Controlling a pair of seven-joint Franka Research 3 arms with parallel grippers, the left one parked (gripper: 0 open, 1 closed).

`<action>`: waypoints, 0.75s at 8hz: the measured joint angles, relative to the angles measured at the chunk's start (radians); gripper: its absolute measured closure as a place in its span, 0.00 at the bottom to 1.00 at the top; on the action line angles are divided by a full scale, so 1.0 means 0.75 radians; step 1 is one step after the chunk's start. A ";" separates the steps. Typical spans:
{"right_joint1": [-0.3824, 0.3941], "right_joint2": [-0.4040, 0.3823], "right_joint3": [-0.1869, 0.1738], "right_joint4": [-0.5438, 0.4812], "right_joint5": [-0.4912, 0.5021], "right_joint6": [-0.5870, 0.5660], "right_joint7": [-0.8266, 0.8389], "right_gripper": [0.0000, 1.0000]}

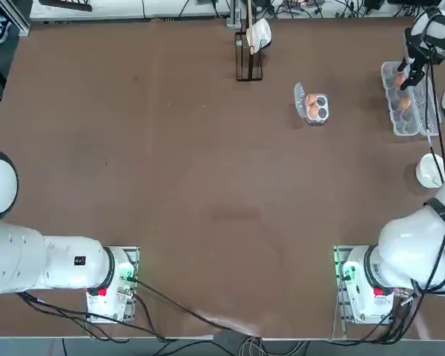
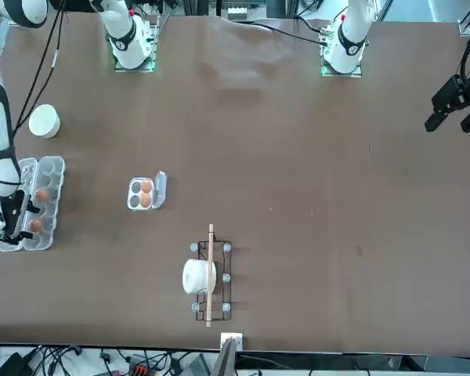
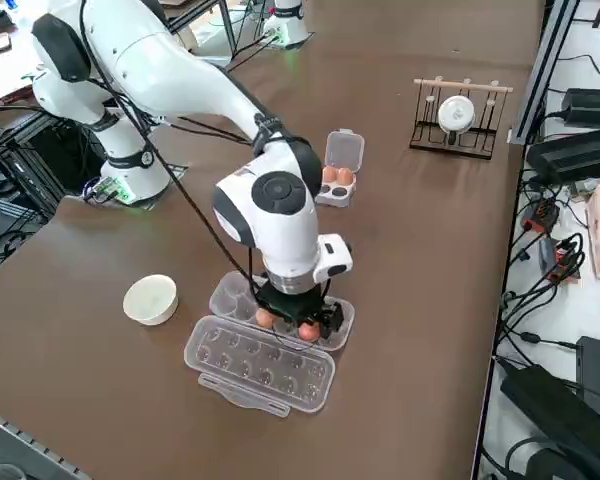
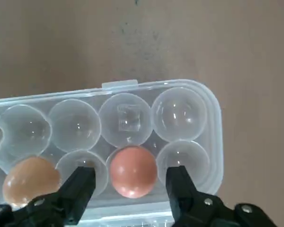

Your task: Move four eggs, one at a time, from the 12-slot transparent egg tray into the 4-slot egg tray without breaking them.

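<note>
From above, the right gripper (image 1: 408,76) hangs over the 12-slot transparent egg tray (image 1: 401,104) at the table's right edge. Two eggs (image 1: 312,104) sit in the 4-slot egg tray (image 1: 316,108). From the side, the gripper is low over the long tray. Close up, its fingers (image 4: 83,185) stand apart on each side of one egg (image 4: 132,171), not touching it.

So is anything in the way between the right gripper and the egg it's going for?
Nothing visible. The right gripper sits over the long tray, jaws open on either side of one egg, with only clear space between.
</note>
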 joint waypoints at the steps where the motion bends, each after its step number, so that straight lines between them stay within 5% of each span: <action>1: 0.000 0.004 0.004 0.000 0.000 0.000 0.000 0.11; 6: -0.008 0.027 0.011 0.018 0.024 0.001 -0.013 0.26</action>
